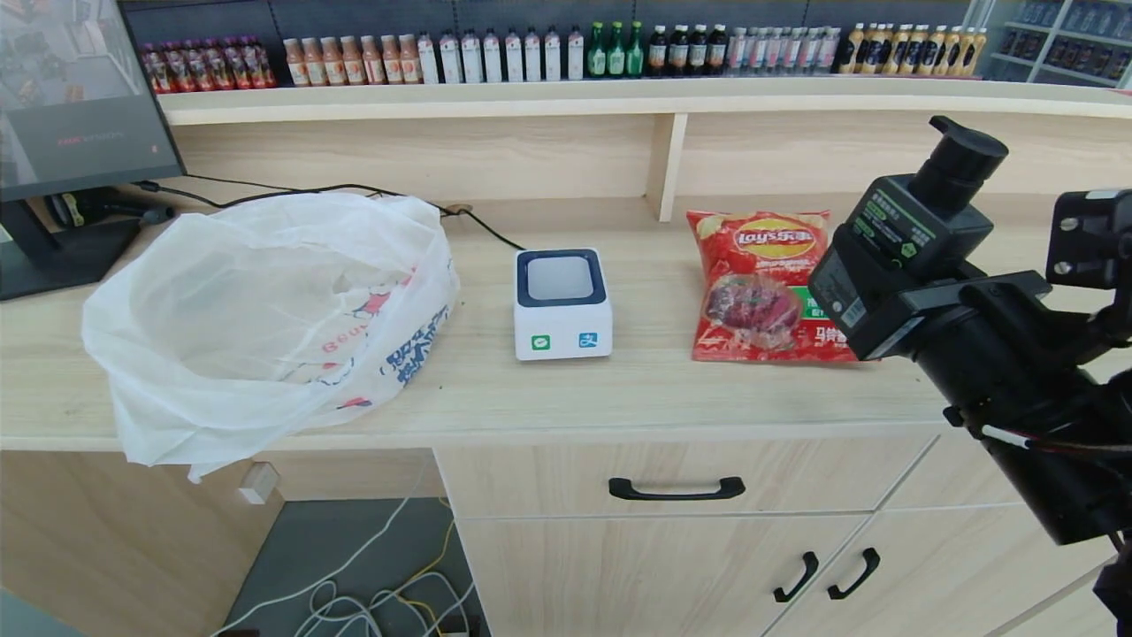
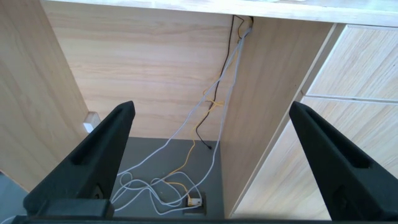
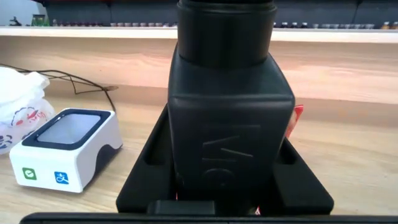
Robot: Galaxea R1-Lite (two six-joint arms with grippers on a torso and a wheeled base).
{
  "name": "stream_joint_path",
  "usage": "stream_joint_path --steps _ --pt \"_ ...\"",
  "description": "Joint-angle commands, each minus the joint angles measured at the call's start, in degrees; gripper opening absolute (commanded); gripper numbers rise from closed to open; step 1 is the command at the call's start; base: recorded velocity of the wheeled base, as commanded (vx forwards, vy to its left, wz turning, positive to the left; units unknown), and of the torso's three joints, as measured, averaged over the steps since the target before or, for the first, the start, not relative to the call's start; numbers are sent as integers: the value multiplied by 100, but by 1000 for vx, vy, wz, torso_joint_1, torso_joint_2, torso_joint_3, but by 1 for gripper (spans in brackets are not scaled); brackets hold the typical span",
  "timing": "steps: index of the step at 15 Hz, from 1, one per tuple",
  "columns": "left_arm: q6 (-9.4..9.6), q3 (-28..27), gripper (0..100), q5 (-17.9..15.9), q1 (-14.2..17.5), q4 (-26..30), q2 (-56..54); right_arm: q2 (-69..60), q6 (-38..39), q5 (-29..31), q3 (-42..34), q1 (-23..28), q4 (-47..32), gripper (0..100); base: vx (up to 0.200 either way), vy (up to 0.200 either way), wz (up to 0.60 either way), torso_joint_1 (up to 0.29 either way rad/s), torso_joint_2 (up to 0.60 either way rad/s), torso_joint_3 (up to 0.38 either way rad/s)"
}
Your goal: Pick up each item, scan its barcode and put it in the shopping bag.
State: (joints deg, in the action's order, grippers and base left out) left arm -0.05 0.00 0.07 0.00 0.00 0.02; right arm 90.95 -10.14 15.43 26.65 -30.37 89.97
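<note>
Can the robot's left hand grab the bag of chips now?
Probably not. The left hand hangs open below the countertop, facing the cables, while the chip bag lies on top, far to the right.

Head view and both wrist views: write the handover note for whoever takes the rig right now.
Left gripper: open, holding nothing, low in front of the counter.
Right gripper: shut on a black bottle, held right of the scanner, not over it.
Red chips bag: lying flat on the counter, right of the scanner.
White shopping bag: open, left of the scanner; no item visible inside.
Done: bottle picked up.
Left: scan and bag the bottle, then pick, scan and bag the chips.
</note>
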Motion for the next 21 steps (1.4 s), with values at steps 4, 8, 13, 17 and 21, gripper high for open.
stream_joint_path --steps 4,8,13,17,21 --pt "-4 0 100 1 0 0 -2 19 162 4 -11 -22 3 0 0 200 0 2 5 4" --pt "-13 0 100 1 0 9 -2 -16 179 4 -195 -22 3 0 0 200 0 7 5 4" --pt "-21 0 100 1 0 0 -2 -359 223 12 -353 48 3 0 0 200 0 0 3 2" --pt "14 0 100 -7 0 0 -2 -359 188 4 -274 40 3 0 0 100 0 0 1 4" --pt "5 0 100 1 0 0 -2 -359 91 4 -257 -4 3 0 0 0 0 0 0 0"
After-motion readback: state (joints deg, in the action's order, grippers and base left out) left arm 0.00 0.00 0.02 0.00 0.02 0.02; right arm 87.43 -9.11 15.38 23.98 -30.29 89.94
